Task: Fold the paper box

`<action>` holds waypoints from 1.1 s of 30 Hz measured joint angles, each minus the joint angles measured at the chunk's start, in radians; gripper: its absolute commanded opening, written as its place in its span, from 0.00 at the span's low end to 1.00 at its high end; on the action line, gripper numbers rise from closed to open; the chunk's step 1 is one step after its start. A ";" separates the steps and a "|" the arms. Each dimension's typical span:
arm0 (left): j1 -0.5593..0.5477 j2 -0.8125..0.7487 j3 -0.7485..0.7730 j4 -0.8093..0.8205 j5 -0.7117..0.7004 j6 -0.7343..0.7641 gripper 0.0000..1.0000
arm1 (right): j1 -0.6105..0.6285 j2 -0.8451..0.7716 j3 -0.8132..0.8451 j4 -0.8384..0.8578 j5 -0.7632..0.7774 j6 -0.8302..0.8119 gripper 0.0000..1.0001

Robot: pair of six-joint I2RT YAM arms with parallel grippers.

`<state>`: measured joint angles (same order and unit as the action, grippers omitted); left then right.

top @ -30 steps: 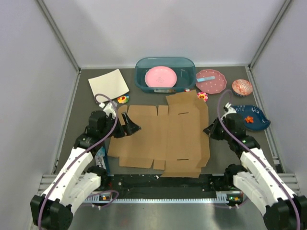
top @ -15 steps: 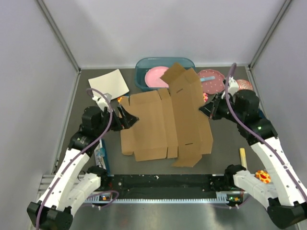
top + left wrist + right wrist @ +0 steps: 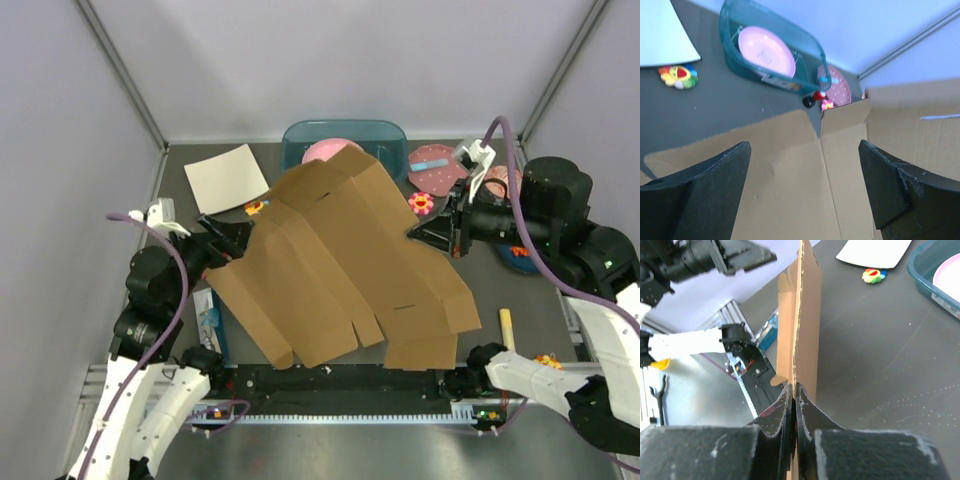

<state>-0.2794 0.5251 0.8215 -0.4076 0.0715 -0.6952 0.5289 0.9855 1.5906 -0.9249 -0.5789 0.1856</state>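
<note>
The paper box (image 3: pixel 345 265) is a flat brown cardboard sheet with flaps, held up off the table and tilted, its far corner over the teal tub. My right gripper (image 3: pixel 428 232) is shut on its right edge. In the right wrist view the sheet (image 3: pixel 805 315) stands edge-on, running away from the shut gripper (image 3: pixel 795 390). My left gripper (image 3: pixel 235 240) is at the sheet's left edge. In the left wrist view it stands wide open (image 3: pixel 805 175), facing the brown sheet (image 3: pixel 790 195); neither finger visibly touches the cardboard.
A teal tub (image 3: pixel 300 140) with a pink plate stands at the back. A cream sheet (image 3: pixel 226 177) lies back left, with a flower toy (image 3: pixel 256 207) beside it. A pink dotted plate (image 3: pixel 437 170) and another flower toy (image 3: pixel 421 203) are at the right. A wooden stick (image 3: pixel 506 326) lies front right.
The right gripper has lifted the cardboard off the table, and the sheet has tilted and swung round. Both arms have risen. The left gripper has drawn back to the left.
</note>
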 measured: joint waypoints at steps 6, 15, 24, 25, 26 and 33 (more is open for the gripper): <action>0.000 -0.044 0.030 0.034 -0.063 0.016 0.95 | 0.069 0.040 0.100 -0.150 0.080 -0.055 0.00; 0.000 -0.083 0.042 0.052 -0.064 0.074 0.95 | 0.063 0.229 -0.016 -0.172 0.285 -0.061 0.00; 0.000 -0.082 -0.053 0.055 0.008 0.069 0.95 | -0.130 0.488 -0.063 -0.111 0.348 -0.013 0.59; 0.000 -0.082 -0.062 0.055 0.015 0.069 0.95 | -0.144 0.504 -0.047 -0.104 0.366 -0.004 0.65; 0.000 -0.082 -0.067 0.055 0.019 0.069 0.95 | -0.156 0.518 -0.029 -0.094 0.389 0.002 0.71; 0.000 -0.083 -0.111 0.055 0.030 0.072 0.95 | -0.198 0.522 0.021 -0.032 0.573 0.071 0.79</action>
<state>-0.2794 0.4423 0.7109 -0.3523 0.1013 -0.6235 0.3309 1.5074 1.6115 -0.9573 -0.0059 0.2569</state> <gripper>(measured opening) 0.953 0.770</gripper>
